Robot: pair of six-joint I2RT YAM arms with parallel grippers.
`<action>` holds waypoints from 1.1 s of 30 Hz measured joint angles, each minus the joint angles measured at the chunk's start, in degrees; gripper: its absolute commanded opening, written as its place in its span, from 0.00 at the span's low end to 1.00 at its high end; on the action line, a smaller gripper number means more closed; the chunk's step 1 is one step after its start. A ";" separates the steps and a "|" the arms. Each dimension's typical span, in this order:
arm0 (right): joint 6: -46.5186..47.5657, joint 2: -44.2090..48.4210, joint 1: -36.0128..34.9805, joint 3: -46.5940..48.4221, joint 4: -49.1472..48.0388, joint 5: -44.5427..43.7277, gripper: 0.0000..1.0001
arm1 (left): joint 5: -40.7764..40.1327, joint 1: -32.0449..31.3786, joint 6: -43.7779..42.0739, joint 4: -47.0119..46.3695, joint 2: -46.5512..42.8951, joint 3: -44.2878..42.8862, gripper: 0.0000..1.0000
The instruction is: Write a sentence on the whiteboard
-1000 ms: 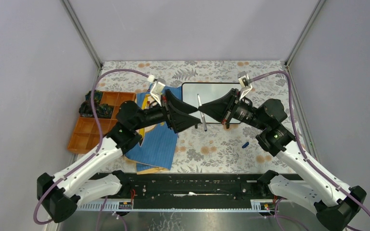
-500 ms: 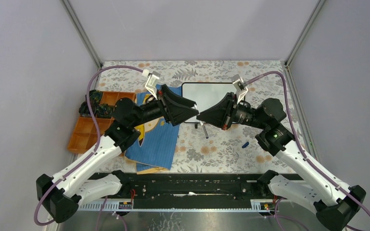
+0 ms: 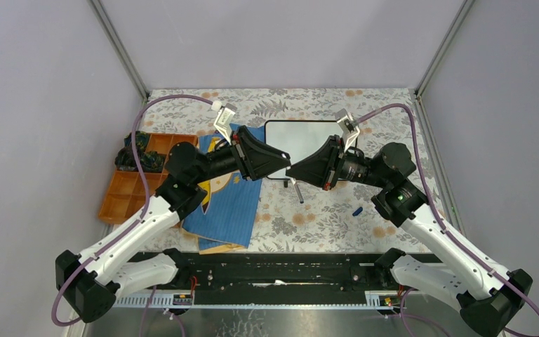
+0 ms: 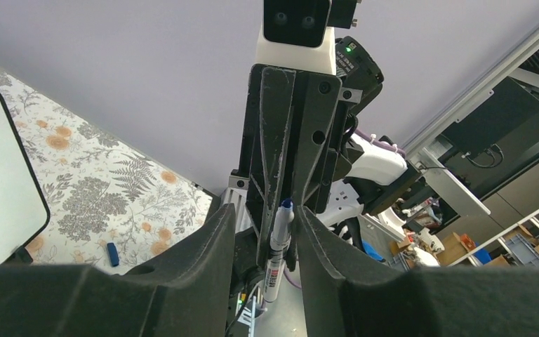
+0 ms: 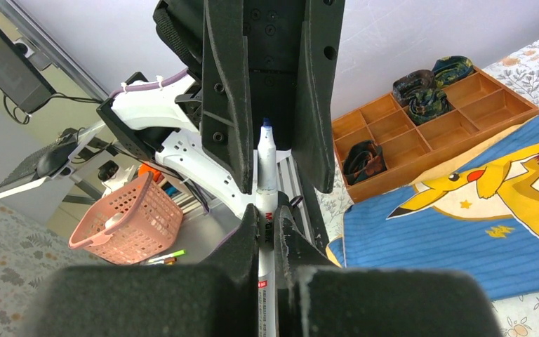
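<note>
Whiteboard (image 3: 302, 139) blank, no sentence begun; right hand (image 5: 265, 232) clamps the uncapped marker (image 5: 266, 168), left hand (image 4: 267, 219) stands open around its tip.

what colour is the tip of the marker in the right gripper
Blue tip on a white marker; clearest in the right wrist view.

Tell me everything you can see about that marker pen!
The marker is a thin white pen with small print on its barrel and a bare blue tip. The right gripper pinches its barrel. Its tip pokes between the left gripper's open fingers, which do not seem to touch it.
</note>
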State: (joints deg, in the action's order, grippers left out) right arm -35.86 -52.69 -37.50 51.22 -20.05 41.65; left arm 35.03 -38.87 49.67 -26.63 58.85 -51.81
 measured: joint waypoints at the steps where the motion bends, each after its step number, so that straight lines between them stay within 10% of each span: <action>1: 0.00 0.00 0.00 0.00 0.00 0.00 0.00 | 0.20 0.00 0.20 -0.17 0.07 0.00 0.41; 11: -0.02 0.00 0.02 -0.02 0.09 -0.07 0.00 | 1.27 0.00 1.86 -2.49 0.48 0.00 0.01; 16: -0.07 0.02 0.07 0.00 0.04 -0.24 0.00 | 1.73 0.00 2.14 -3.65 0.72 0.07 0.00; 23: -0.17 0.39 0.04 0.00 0.26 -0.48 0.57 | 0.00 0.00 2.51 -4.59 0.00 1.18 0.00; 33: -1.42 3.50 0.04 -1.88 -1.03 -5.40 0.69 | -7.93 0.00 4.90 -6.45 -3.93 4.92 0.00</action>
State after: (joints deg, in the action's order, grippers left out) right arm -37.28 -49.19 -37.45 49.34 -21.08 36.25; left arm 27.09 -38.87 54.57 -33.08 54.92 -46.89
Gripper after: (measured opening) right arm 0.682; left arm 0.033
